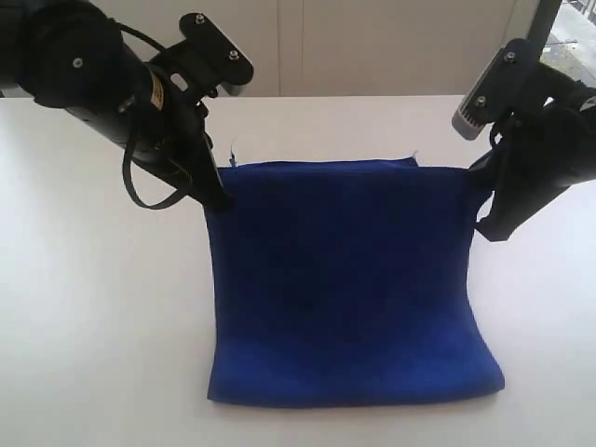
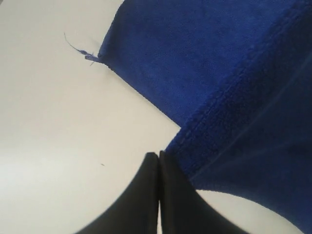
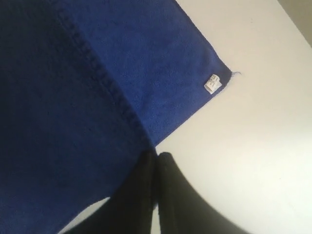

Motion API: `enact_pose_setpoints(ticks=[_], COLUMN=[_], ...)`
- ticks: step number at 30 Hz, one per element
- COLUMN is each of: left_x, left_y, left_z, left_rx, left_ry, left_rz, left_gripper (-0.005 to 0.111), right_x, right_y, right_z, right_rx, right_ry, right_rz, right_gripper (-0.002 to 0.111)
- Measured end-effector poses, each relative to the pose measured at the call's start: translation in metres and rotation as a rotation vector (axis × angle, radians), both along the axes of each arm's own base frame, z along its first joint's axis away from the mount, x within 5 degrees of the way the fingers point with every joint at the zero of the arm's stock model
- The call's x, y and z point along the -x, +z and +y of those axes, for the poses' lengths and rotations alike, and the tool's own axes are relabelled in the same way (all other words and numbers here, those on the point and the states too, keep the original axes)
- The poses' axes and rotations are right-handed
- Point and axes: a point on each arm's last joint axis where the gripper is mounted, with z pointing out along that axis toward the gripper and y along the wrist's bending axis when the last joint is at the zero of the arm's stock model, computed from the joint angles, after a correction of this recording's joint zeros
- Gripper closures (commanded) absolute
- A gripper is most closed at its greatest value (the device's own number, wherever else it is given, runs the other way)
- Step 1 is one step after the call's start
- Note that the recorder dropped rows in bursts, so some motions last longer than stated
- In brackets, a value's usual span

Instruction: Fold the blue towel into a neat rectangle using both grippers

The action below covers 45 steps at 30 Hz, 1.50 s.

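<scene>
Royal-blue soft microfibre towel (image 1: 349, 279) fills centre of exterior frame, on white table (image 1: 84, 326). It is doubled: crease low in frame, upper layer rising toward my two tools. My left black gripper (image 1: 222, 197), fingers pressed together, pinches upper layer's left corner. My right black gripper (image 1: 480, 179) does same at right corner. I hold both level so hem runs straight. Under layer's far edge lies flat just beyond; loose thread (image 2: 89, 57) and small white label (image 3: 211, 83) mark its corners. Next, I judge: lower held hem onto that edge.
</scene>
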Motion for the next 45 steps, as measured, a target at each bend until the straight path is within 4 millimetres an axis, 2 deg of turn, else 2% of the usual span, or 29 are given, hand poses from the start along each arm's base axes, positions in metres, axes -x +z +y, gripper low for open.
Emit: enact_pose_setpoints(ticks=[5,14,18,26,35,42,45], left_x=[-0.003,-0.016,-0.017,-0.023,-0.033,-0.044,-0.046], left_y=[-0.001,-0.019,-0.018,-0.003,-0.002,-0.022,-0.017], left_z=[-0.003,-0.007,-0.007,-0.008,0.004,-0.002,-0.003], left_rx=[0.02,0.016,0.019,0.034,0.034,0.032,0.037], left_ry=[-0.009,-0.004,0.0,0.003,0.044,0.045,0.047], left_rz=[-0.021,-0.009,-0.011,-0.051,-0.06,-0.037,-0.045], left_gripper=[0.107,0.107,0.107,0.107,0.107,0.107,0.107], right_x=[-0.006,-0.014,-0.016,-0.019,-0.028,-0.046,-0.047], right_y=[-0.007,-0.012,-0.01,-0.008,-0.002,-0.024,-0.024], right_z=[-0.001,-0.003,-0.004,-0.005,-0.006,-0.007,-0.007], right_rx=[0.031,0.049,0.056,0.065,0.068,0.079,0.08], right_ry=[0.02,0.005,-0.002,-0.017,-0.031,-0.045,-0.047], right_rz=[-0.007,-0.04,-0.066,-0.105,-0.15,-0.114,-0.118], right_gripper=[0.108,0.108,0.108,0.108,0.108,0.108,0.108])
